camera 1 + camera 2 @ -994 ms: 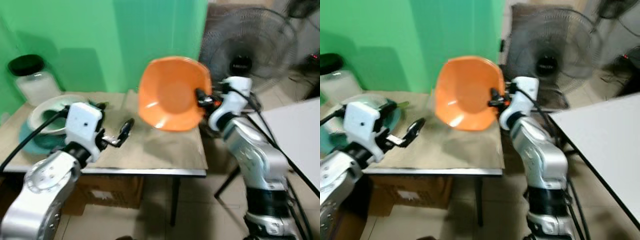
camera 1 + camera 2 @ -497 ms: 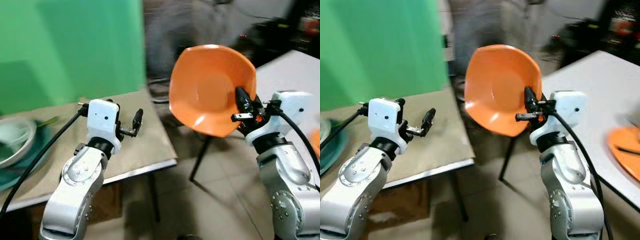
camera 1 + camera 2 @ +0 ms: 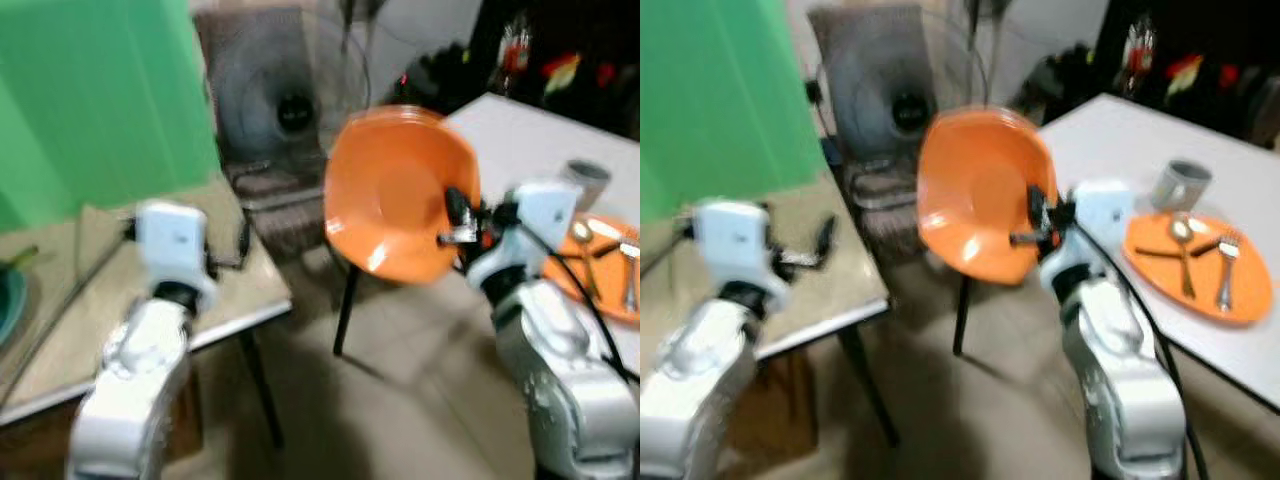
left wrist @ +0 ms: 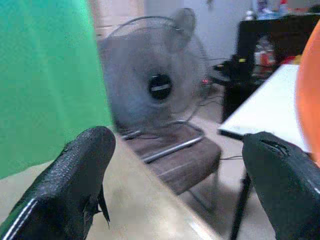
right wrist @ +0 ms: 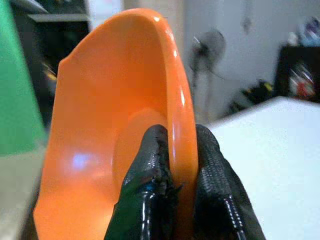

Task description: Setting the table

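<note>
Right wrist view gives you the closest evidence: the right gripper (image 5: pixel 172 167) has its two fingers pinched on the rim of the orange bowl (image 5: pixel 110 145), one finger inside the rim and one outside, and the bowl stands on edge instead of lying flat. From the head cameras you can confirm that the bowl (image 3: pixel 975 195) is held up in the air in front of the robot, with its hollow turned toward the head, over the open floor between two tables and resting on neither. The left gripper (image 4: pixel 175 185) is spread wide and holds nothing; you see it raised over the corner of the beige table (image 3: pixel 60 320) on the robot's left. Both head views are blurred, so treat fine detail as uncertain. On the robot's right stands the white table (image 3: pixel 1110 140), which is already partly laid: an orange plate (image 3: pixel 1195 265) lies near its front edge, a spoon (image 3: pixel 1181 240) and a fork (image 3: pixel 1225 265) lie on that plate, and a grey cup (image 3: pixel 1180 183) stands just beyond it. Farther back you can make out a chair (image 4: pixel 177 157), and behind it a standing fan (image 3: pixel 290 100) next to the green wall (image 3: pixel 90 90). Judge the task as part done: one place has its plate, cutlery and cup, while the bowl is still in transit. What remains, as far as you can tell, is to carry the bowl to the white table, set it down flat near the plate, and release it.
</note>
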Controlling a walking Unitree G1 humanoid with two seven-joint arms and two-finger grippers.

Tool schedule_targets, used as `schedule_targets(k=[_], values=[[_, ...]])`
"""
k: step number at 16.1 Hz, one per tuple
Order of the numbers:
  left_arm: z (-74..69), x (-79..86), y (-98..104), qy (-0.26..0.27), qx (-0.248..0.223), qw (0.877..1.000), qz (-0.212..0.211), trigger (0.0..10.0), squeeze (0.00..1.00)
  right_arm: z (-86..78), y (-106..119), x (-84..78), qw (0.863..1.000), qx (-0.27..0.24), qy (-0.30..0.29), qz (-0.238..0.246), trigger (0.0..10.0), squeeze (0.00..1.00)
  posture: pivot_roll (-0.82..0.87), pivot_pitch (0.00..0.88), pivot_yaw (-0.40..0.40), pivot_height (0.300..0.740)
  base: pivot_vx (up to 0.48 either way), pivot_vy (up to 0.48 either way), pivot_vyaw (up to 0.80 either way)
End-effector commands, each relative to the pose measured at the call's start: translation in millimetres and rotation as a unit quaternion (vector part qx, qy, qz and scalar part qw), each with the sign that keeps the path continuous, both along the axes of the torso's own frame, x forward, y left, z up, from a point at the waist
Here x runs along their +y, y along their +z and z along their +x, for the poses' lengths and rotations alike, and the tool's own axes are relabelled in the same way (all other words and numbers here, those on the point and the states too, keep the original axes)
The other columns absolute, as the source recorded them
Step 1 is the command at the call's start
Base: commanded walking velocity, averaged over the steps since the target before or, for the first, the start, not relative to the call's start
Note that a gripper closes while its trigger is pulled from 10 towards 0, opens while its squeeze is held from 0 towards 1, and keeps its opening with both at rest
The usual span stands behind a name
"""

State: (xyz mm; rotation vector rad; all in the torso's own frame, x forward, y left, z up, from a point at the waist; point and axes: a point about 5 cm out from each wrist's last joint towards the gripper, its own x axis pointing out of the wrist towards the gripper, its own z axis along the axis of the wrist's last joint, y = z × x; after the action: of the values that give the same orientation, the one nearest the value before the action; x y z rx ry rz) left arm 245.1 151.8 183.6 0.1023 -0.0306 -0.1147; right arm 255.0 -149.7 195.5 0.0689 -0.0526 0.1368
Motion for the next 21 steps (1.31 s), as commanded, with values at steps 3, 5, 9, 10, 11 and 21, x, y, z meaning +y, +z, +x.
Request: schedule_targets(k=[3,5,9,10,11,21], values=[[3.2,4.0,5,0.004,-0.006,1.0,0.003,10.0,0.0,1.4,7,4.6,1.0,-0.01,-0.002,0.007,10.0,0.0,-0.08,0.0,0.015,0.74,0.0,0.48,-0.8],[4.2,4.0,5,0.004,-0.007,1.0,0.009,10.0,0.0,0.8,6,4.9,1.0,-0.004,-0.007,0.01,10.0,0.0,-0.08,0.0,0.017,0.74,0.0,0.401,-0.8],[9.0,3.1,4,-0.003,-0.007,1.0,0.012,10.0,0.0,-0.5,4,6.4,1.0,0.003,-0.017,0.012,10.0,0.0,-0.08,0.0,0.024,0.74,0.0,-0.36,-0.8],[9.3,3.4,4,-0.001,-0.002,1.0,0.002,10.0,0.0,0.0,4,6.5,1.0,0.003,-0.018,0.013,10.0,0.0,-0.08,0.0,0.025,0.74,0.0,0.48,-0.8],[9.6,3.8,4,-0.001,-0.001,1.0,0.005,10.0,0.0,0.8,4,5.8,1.0,0.003,-0.02,0.014,10.0,0.0,-0.08,0.0,0.024,0.74,0.0,0.48,-0.8],[11.1,5.8,2,0.003,-0.001,1.0,0.016,10.0,0.0,8.4,-2,5.8,0.999,0.035,-0.008,0.026,10.0,0.0,-0.08,0.0,0.021,0.74,0.0,-0.096,-0.56]])
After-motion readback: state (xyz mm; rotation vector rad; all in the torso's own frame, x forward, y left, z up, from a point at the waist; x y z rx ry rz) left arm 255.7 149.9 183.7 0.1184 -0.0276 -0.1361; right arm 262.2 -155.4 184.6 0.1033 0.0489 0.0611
